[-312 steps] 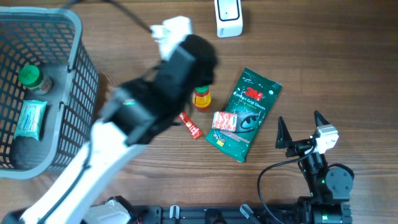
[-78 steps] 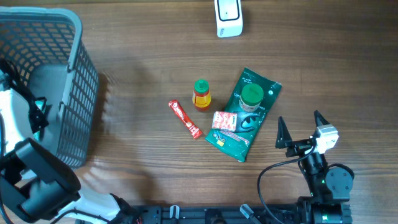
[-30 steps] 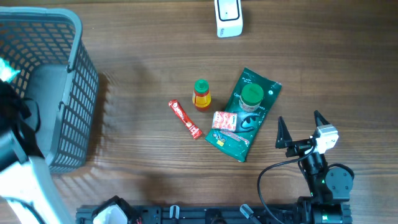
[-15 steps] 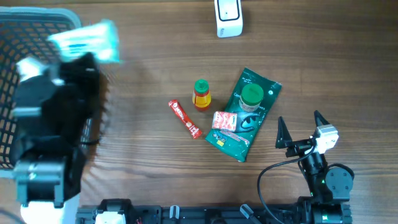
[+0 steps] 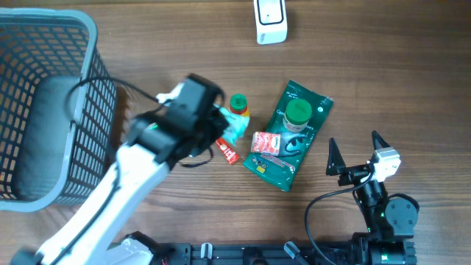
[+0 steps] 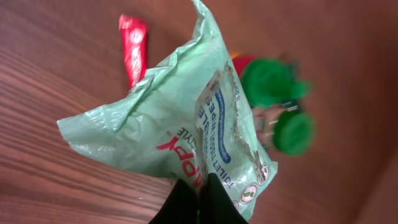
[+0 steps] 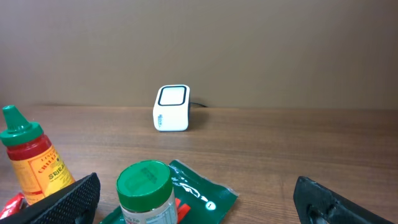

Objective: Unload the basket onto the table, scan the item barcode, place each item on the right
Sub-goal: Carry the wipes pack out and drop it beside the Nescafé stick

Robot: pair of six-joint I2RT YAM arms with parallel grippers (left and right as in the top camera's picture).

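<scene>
My left gripper (image 6: pixel 198 198) is shut on the lower edge of a pale green wipes packet (image 6: pixel 177 118), which hangs crumpled above the table. No barcode shows on it. From overhead, the left gripper (image 5: pixel 224 129) and the packet (image 5: pixel 235 133) hover beside the sauce bottle (image 5: pixel 238 104). The white scanner (image 5: pixel 270 20) stands at the table's far edge, and it also shows as a scanner (image 7: pixel 171 116) far ahead in the right wrist view. My right gripper (image 5: pixel 357 154) rests open at the front right, nothing between its fingers (image 7: pixel 68 199).
A grey basket (image 5: pixel 92 88) takes up the left side. A green glove pack (image 5: pixel 283 165) carries a green-lidded jar (image 5: pixel 298 112) and a red-white packet (image 5: pixel 268 143). A red stick (image 5: pixel 228 153) lies under my left arm.
My left arm has swung right, away from the basket, carrying the pale green packet to the middle of the table beside the sauce bottle. The right arm has not moved.
</scene>
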